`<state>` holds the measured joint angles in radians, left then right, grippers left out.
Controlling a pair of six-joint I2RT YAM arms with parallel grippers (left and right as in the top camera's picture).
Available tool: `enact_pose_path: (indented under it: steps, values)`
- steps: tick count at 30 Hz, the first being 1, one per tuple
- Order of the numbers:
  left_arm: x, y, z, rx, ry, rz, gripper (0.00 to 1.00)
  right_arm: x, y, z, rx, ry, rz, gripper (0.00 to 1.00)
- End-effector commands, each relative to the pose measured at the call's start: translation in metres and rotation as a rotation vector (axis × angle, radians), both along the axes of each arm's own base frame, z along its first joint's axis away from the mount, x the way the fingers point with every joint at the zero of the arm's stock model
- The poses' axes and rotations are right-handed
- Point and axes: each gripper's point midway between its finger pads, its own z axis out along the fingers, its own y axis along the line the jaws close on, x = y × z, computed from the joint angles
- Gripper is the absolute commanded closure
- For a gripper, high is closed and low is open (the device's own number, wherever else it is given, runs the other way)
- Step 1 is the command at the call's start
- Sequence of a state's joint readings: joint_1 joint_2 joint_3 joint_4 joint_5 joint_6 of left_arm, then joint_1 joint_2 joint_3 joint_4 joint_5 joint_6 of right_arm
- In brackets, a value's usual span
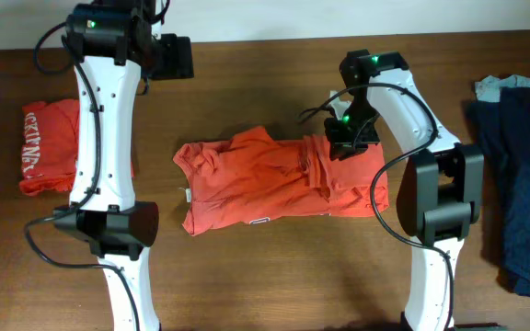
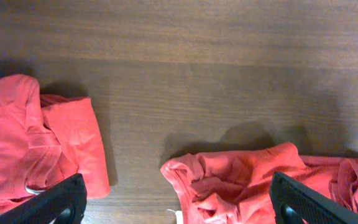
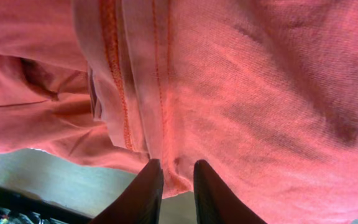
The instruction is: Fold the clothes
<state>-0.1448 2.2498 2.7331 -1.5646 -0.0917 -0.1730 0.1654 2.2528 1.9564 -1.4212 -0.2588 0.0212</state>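
Note:
A red-orange T-shirt (image 1: pixel 274 184) lies crumpled in the middle of the table, with a small white tag at its left edge. My right gripper (image 1: pixel 346 138) is nearly shut just above this shirt (image 3: pixel 229 93) near its upper right part; no fabric is between the fingers (image 3: pixel 178 171). A second red-orange T-shirt (image 1: pixel 49 147) with white lettering lies folded at the far left. My left gripper (image 2: pixel 178 202) is open and empty, held high above the table near the back edge; both shirts (image 2: pixel 23 143) (image 2: pixel 253 180) show below it.
A dark navy garment (image 1: pixel 523 175) with a light blue piece (image 1: pixel 500 87) lies at the right edge of the wooden table (image 1: pixel 247 83). Both arm bases stand at the front.

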Motion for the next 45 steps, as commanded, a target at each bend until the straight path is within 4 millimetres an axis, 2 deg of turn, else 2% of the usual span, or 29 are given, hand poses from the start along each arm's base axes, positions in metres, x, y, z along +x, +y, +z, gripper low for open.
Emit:
enact_pose_path:
  steps: [1,4,6,8,9,10,11,12,14,16,18,24,29,32,34,36,40,41,43,45]
  values:
    - [-0.005,-0.005,-0.005,-0.028,0.033,-0.017,0.10,0.011,0.005,0.037,0.019,-0.097,0.012,0.73]
    - [-0.014,-0.004,0.001,-0.026,0.039,-0.018,0.10,0.018,0.007,0.070,0.034,-0.188,0.013,0.66]
    - [-0.024,-0.003,0.015,-0.028,0.025,-0.018,0.10,0.022,0.008,0.113,0.046,-0.300,0.017,0.61]
    - [-0.030,-0.002,0.027,-0.031,0.000,-0.020,0.10,0.021,0.007,0.147,0.056,-0.392,0.017,0.56]
    - [-0.037,-0.004,0.043,-0.037,-0.035,-0.026,0.10,0.018,0.003,0.171,0.046,-0.457,0.013,0.53]
    - [-0.042,-0.005,0.053,-0.040,-0.059,-0.030,0.10,0.015,-0.002,0.184,0.030,-0.495,0.010,0.50]
    - [-0.053,-0.005,0.073,-0.047,-0.106,-0.023,0.10,0.005,-0.012,0.211,-0.007,-0.569,-0.001,0.39]
    - [-0.056,-0.003,0.078,-0.048,-0.117,-0.012,0.10,0.001,-0.018,0.219,-0.028,-0.589,-0.016,0.34]
    - [-0.072,0.002,0.098,-0.054,-0.155,0.008,0.09,-0.014,-0.045,0.245,-0.126,-0.651,-0.099,0.13]
    - [-0.087,0.010,0.109,-0.054,-0.169,0.047,0.09,-0.026,-0.064,0.262,-0.160,-0.687,-0.152,0.03]
    - [-0.094,0.006,0.118,-0.082,-0.189,0.033,0.09,-0.034,-0.082,0.270,-0.173,-0.698,-0.198,0.01]
    - [-0.102,-0.014,0.124,-0.185,-0.189,0.002,0.09,-0.043,-0.131,0.260,-0.208,-0.619,-0.330,0.01]
    - [-0.124,-0.029,0.147,-0.161,-0.254,-0.045,0.09,-0.043,-0.136,0.260,-0.138,-0.611,-0.359,0.01]
    - [-0.136,-0.037,0.158,-0.124,-0.295,-0.067,0.09,-0.039,-0.112,0.258,-0.025,-0.610,-0.255,0.01]
    - [-0.139,-0.052,0.156,-0.125,-0.285,-0.112,0.09,-0.034,-0.088,0.251,0.048,-0.596,-0.167,0.01]
    - [-0.136,-0.057,0.148,-0.109,-0.261,-0.119,0.09,-0.029,-0.067,0.238,0.074,-0.565,-0.091,0.01]
    - [-0.129,-0.044,0.133,-0.027,-0.227,-0.072,0.10,-0.016,-0.027,0.217,0.114,-0.522,0.012,0.01]
    - [-0.127,-0.037,0.135,0.000,-0.241,-0.048,0.10,-0.007,-0.002,0.206,0.146,-0.511,0.069,0.01]
    - [-0.123,-0.031,0.147,-0.014,-0.295,-0.026,0.10,0.008,0.037,0.184,0.170,-0.507,0.153,0.01]
    - [-0.122,-0.027,0.156,-0.024,-0.331,-0.012,0.10,0.020,0.064,0.166,0.187,-0.507,0.203,0.01]
